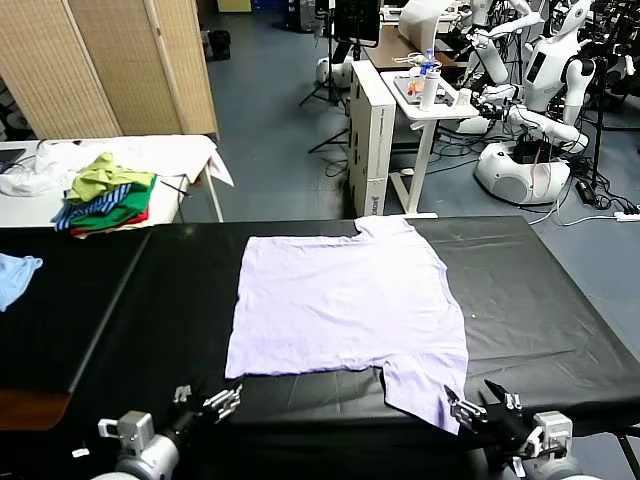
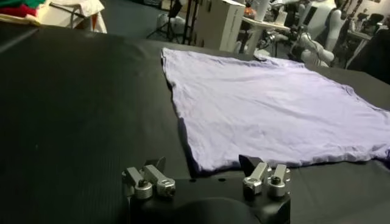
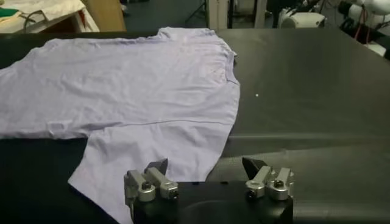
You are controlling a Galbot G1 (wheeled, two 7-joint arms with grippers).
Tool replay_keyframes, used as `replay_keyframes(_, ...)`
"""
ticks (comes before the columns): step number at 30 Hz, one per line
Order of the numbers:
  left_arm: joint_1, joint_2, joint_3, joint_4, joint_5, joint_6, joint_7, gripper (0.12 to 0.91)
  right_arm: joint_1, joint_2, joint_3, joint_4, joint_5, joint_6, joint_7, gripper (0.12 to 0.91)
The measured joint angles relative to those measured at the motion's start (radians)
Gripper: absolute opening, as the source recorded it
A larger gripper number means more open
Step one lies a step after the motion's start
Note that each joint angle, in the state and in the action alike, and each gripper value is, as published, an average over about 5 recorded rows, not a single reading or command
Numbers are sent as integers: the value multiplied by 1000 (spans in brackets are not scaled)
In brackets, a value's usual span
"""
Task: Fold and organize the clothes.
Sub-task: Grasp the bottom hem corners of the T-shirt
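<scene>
T-shirt (image 1: 345,305) flat on the black bench (image 1: 540,290).
Left tool (image 1: 207,404) and right tool (image 1: 482,410) wait at the near edge, wide open, holding nothing.

A pale lavender short-sleeved T-shirt (image 1: 345,305) lies spread flat on the black table (image 1: 150,300), its plain side up. It lies sideways: the collar sits at the right edge and the hem runs along the left. One sleeve reaches toward the far edge of the table, the other toward the near edge. The thin fabric is mostly smooth, with faint wrinkles and slightly rumpled edges.
</scene>
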Motion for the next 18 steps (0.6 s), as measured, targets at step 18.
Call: replay_keyframes(18, -11, -34, 15, 19, 28, -24, -18, 771, 20, 22, -42, -33, -25, 0, -3, 703)
